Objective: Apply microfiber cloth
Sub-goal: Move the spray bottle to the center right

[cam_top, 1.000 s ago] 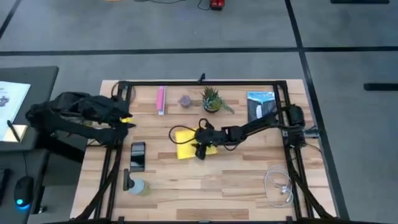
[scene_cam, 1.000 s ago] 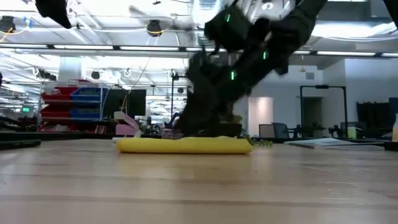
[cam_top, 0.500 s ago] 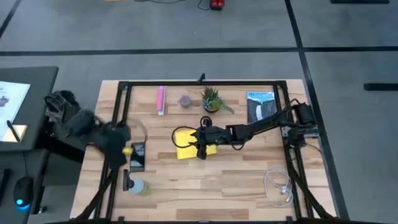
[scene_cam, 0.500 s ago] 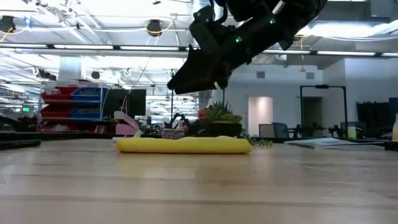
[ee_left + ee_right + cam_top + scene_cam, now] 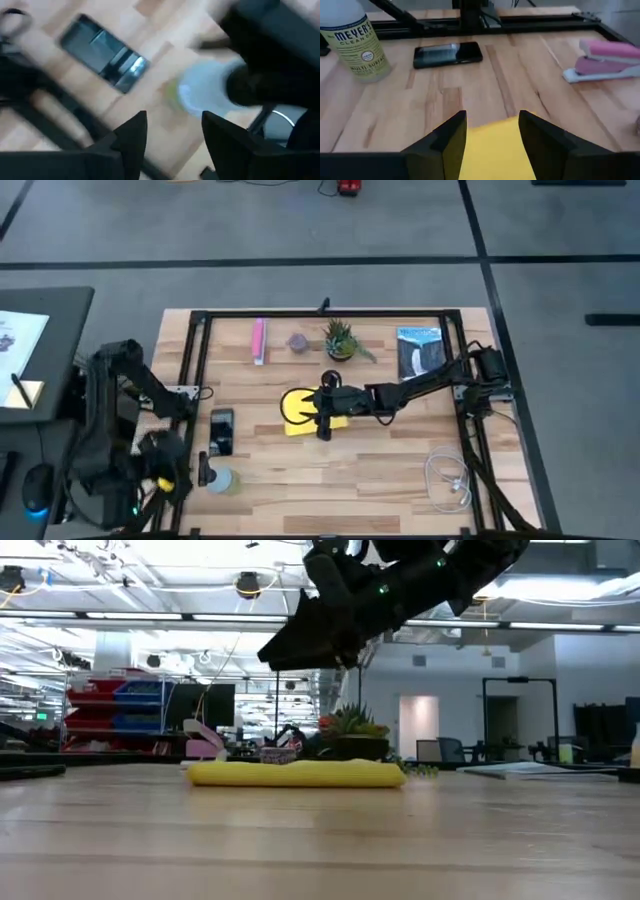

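Since the earlier frames the right gripper (image 5: 300, 645) has risen off the microfiber cloth (image 5: 300, 408) and now hovers above it, fingers parted and empty; the left arm has swung back off the table's left edge, its gripper (image 5: 172, 135) open to the left of the black phone (image 5: 103, 54) and spray bottle (image 5: 200, 90). The yellow cloth lies flat near the middle of the wooden table (image 5: 380, 470), in front of the potted plant (image 5: 340, 340). The pink stapler (image 5: 259, 340) sits at the far edge, well apart from the cloth.
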